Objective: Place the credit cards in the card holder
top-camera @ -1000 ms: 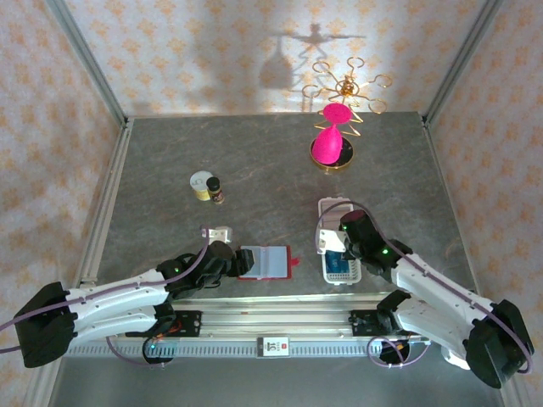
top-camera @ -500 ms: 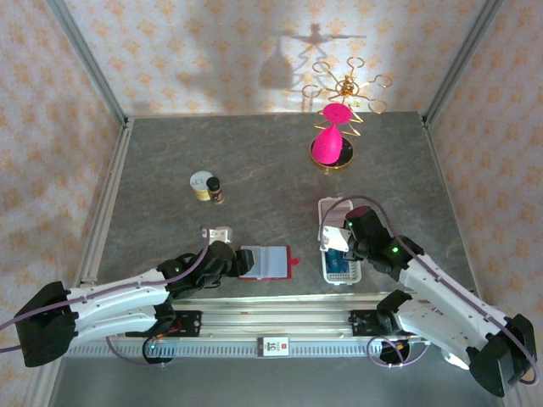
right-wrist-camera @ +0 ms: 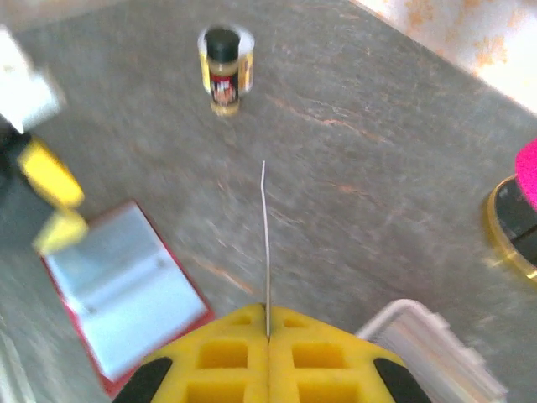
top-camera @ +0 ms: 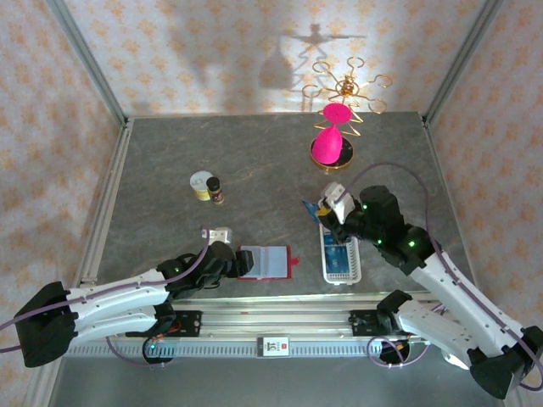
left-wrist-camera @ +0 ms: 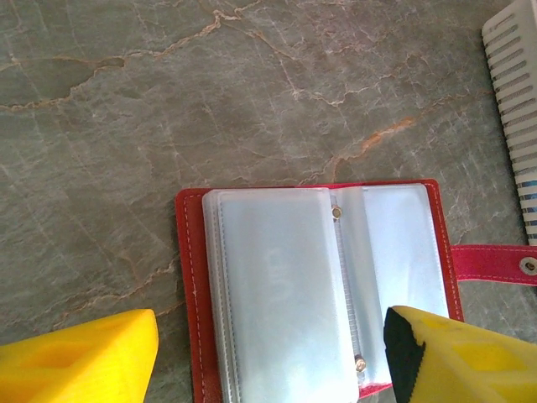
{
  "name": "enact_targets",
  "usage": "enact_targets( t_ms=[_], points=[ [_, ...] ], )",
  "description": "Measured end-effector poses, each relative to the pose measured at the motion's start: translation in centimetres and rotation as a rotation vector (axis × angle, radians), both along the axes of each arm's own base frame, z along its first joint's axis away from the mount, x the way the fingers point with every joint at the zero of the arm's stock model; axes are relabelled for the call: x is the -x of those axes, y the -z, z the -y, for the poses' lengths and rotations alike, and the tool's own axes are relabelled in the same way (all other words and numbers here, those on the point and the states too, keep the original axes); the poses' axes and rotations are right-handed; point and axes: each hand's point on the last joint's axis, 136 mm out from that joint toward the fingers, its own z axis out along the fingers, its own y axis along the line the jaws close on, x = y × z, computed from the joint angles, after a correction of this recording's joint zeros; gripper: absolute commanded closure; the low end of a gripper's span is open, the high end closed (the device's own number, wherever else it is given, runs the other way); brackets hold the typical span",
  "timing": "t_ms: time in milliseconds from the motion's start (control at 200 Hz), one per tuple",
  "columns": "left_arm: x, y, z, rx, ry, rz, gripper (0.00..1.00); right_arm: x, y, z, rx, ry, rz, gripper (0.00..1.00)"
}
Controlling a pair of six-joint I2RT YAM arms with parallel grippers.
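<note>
The card holder [left-wrist-camera: 277,285] lies open on the table, a red wallet showing clear plastic sleeves, its snap tab [left-wrist-camera: 495,263] pointing right. My left gripper [left-wrist-camera: 273,327] stands open over the wallet's near edge, one yellow finger on each side. In the top view the left gripper [top-camera: 241,264] sits at the left edge of the card holder [top-camera: 270,261]. My right gripper [right-wrist-camera: 268,332] is shut on a credit card [right-wrist-camera: 266,239] seen edge-on. In the top view the right gripper [top-camera: 331,212] hangs above the far end of the white tray [top-camera: 353,273], where blue cards [top-camera: 339,253] stand.
A small spice bottle [top-camera: 215,190] and a round tin [top-camera: 202,184] stand at the back left. A gold jewellery stand with a pink piece [top-camera: 332,146] is at the back right. The small white object [top-camera: 220,232] at the left gripper is its wrist camera. A metal rail [top-camera: 271,318] runs along the near edge.
The right gripper has risen out of the white tray with a card and moved back and slightly left. The left arm and the wallet stay as they were.
</note>
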Motion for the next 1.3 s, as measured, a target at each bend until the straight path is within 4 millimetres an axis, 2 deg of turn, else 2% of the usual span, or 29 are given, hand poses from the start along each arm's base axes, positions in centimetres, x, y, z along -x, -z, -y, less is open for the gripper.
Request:
enact_targets(
  t_ms=[90, 260, 350, 440, 511, 626, 891, 1301],
  points=[
    [0.0, 0.1, -0.1, -0.006, 0.0, -0.005, 0.24, -0.4, -0.2, -0.6, -0.126, 0.088, -0.131, 1.0],
    [-0.1, 0.6, 0.1, -0.036, -0.002, -0.03, 0.22, -0.4, 1.2, -1.8, -0.337, 0.23, -0.433, 1.0],
    [-0.2, 0.8, 0.3, -0.062, -0.001, -0.048, 0.22, 0.2, 3.9, -2.7, -0.428, 0.282, -0.619, 1.0],
    [-0.4, 1.2, 0.5, -0.086, 0.001, -0.065, 0.24, 1.3, 7.5, -3.1, -0.445, 0.343, -0.774, 1.0],
    [-0.5, 1.6, 0.6, -0.106, 0.001, -0.08, 0.25, 2.2, 9.4, -3.3, -0.454, 0.372, -0.851, 1.0],
    [-0.5, 2.1, 0.7, -0.141, 0.004, -0.103, 0.26, 2.9, 10.5, -4.2, -0.494, 0.376, -0.912, 1.0],
    [-0.5, 2.7, 0.7, -0.192, 0.021, -0.126, 0.26, 2.8, 11.6, -6.2, -0.504, 0.37, -0.968, 1.0],
    [-0.3, 3.9, 0.4, -0.251, 0.037, -0.157, 0.3, 3.1, 13.7, -7.0, -0.448, 0.38, -1.009, 1.0]
  ],
)
